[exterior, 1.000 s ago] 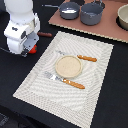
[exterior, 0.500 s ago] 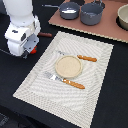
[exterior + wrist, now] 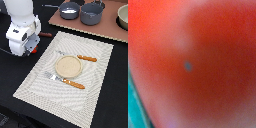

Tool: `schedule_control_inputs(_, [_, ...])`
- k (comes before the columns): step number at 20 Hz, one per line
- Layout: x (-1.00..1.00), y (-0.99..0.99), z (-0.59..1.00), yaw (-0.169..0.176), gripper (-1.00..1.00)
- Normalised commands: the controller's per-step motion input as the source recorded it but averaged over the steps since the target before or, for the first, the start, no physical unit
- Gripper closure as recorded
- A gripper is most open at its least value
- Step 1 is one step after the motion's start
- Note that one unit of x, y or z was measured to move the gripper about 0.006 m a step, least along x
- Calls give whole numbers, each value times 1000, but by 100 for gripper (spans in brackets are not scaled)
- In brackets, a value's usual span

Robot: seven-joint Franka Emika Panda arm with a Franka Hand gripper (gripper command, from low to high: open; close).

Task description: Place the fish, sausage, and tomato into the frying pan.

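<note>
The tomato fills the wrist view as a blurred red surface, very close to the camera. In the exterior view only a sliver of red shows under my white hand at the left. My gripper sits down over it, and the jaws are hidden by the hand. The sausage lies on the black table just behind the hand. The frying pan stands at the back, its handle pointing to the exterior view's left. The fish is out of view.
A taller grey pot stands beside the pan on a brown board. A striped placemat holds a tan plate, an orange-handled knife and a fork. A bowl is at the back right.
</note>
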Motion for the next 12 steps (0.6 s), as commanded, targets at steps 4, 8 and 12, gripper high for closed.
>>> schedule_control_inputs(4, [94, 550, 1000, 0, 100])
schedule_control_inputs(8, [290, 691, 1000, 0, 100])
schedule_control_inputs(12, [461, 904, 1000, 0, 100])
